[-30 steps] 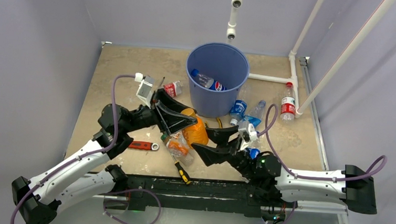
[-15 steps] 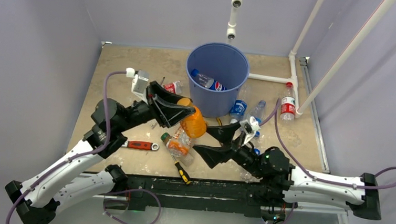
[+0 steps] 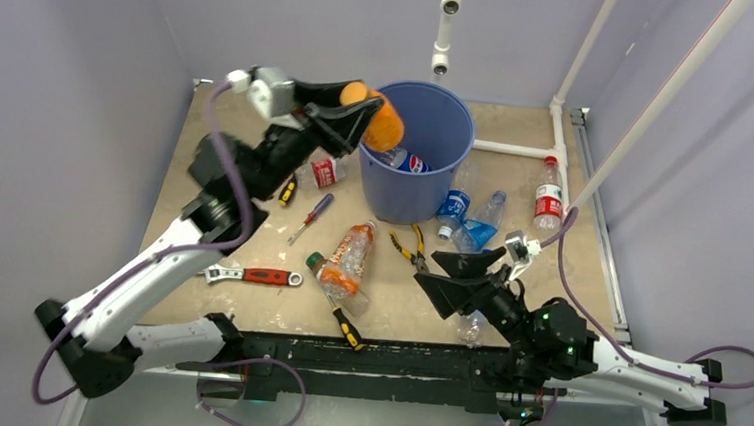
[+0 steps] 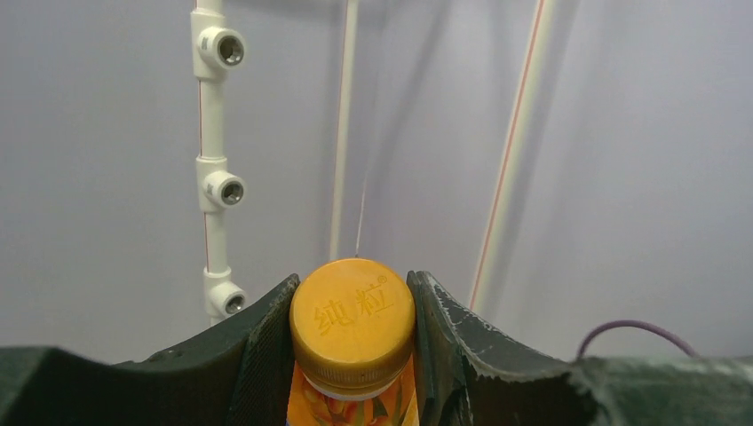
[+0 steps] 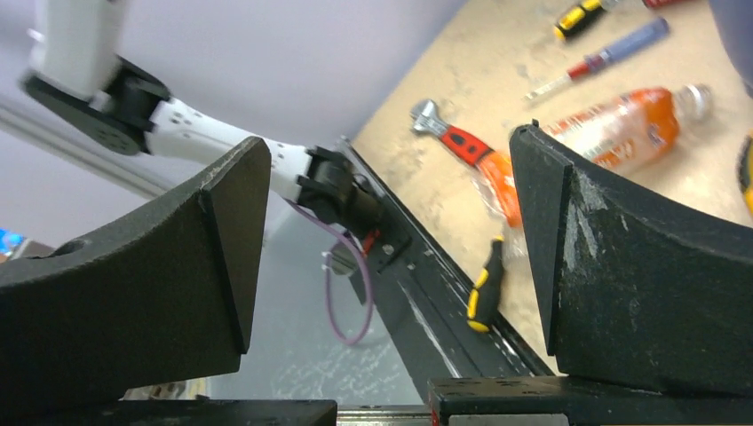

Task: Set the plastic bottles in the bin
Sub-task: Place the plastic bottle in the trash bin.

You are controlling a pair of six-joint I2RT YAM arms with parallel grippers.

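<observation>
Tan bench, purple walls round it. Blue bin at the back centre, upright, one blue-label cola bottle lying inside.

Left arm raised; left pincer pinching an orange juice bottle at the neck, held at the bin's left rim in the top view. Left wrist view: both fingers pressed on either side of its yellow cap.

Right pincer low over the near right part of the bench, spread wide, nothing between its fingers.

Loose bottles on the bench:
- Two orange-label ones touching near the front centre.
- Red-label one left of the bin.
- Two blue-label ones just right of the bin.
- Red-label one far right by the white pipe.

Tools:
- Red wrench.
- Pliers.
- Yellow-black screwdriver.
- Red-blue screwdriver.
</observation>
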